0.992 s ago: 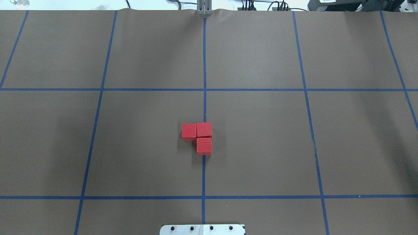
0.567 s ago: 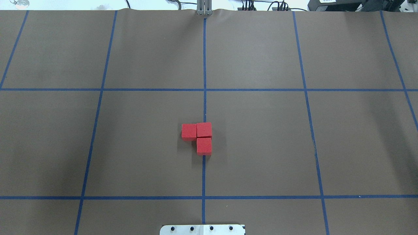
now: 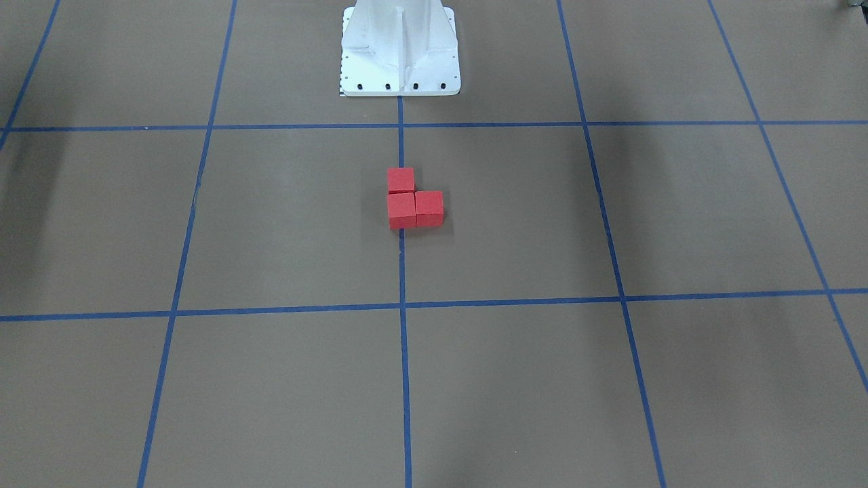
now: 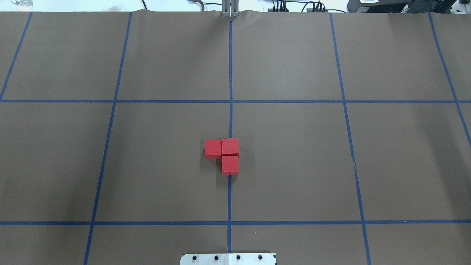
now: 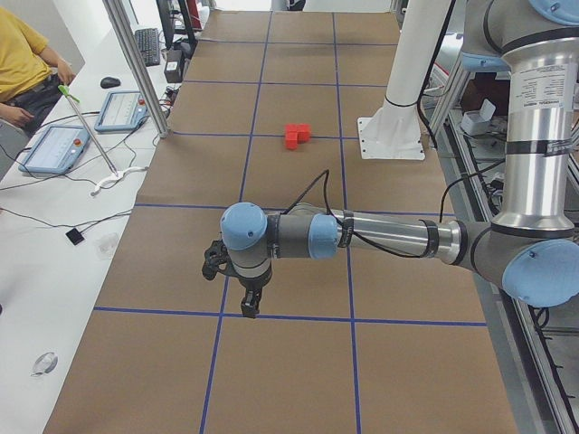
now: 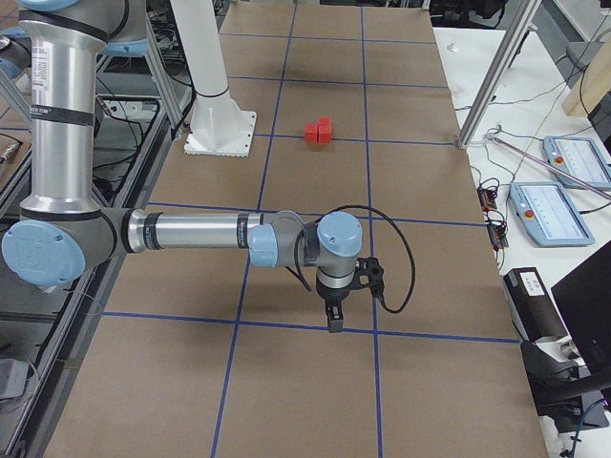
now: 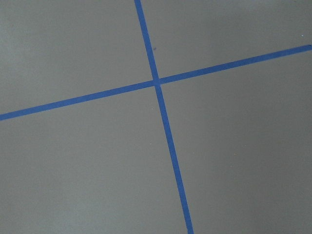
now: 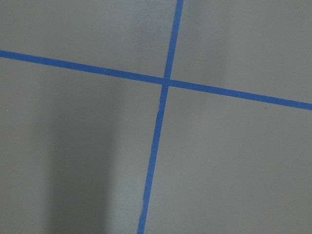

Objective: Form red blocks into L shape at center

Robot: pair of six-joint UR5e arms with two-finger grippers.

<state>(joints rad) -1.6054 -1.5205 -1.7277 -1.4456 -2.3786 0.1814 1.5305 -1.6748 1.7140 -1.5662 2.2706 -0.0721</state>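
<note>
Three red blocks sit touching in an L on the brown grid mat at the centre line: a left one (image 4: 213,148), a corner one (image 4: 230,146) and a near one (image 4: 230,164). They also show in the front view (image 3: 401,210), the left view (image 5: 297,136) and the right view (image 6: 319,131). My left gripper (image 5: 249,307) hangs over a grid crossing far from the blocks, fingers down. My right gripper (image 6: 331,322) hangs likewise at the other end. I cannot tell whether either is open or shut. The wrist views show only mat and tape.
The white robot base (image 3: 400,47) stands on the near side of the blocks. An operator (image 5: 18,63) and tablets (image 5: 54,149) are beside the table's far side. An aluminium post (image 5: 136,63) stands at that edge. More tablets (image 6: 558,210) lie on the side bench.
</note>
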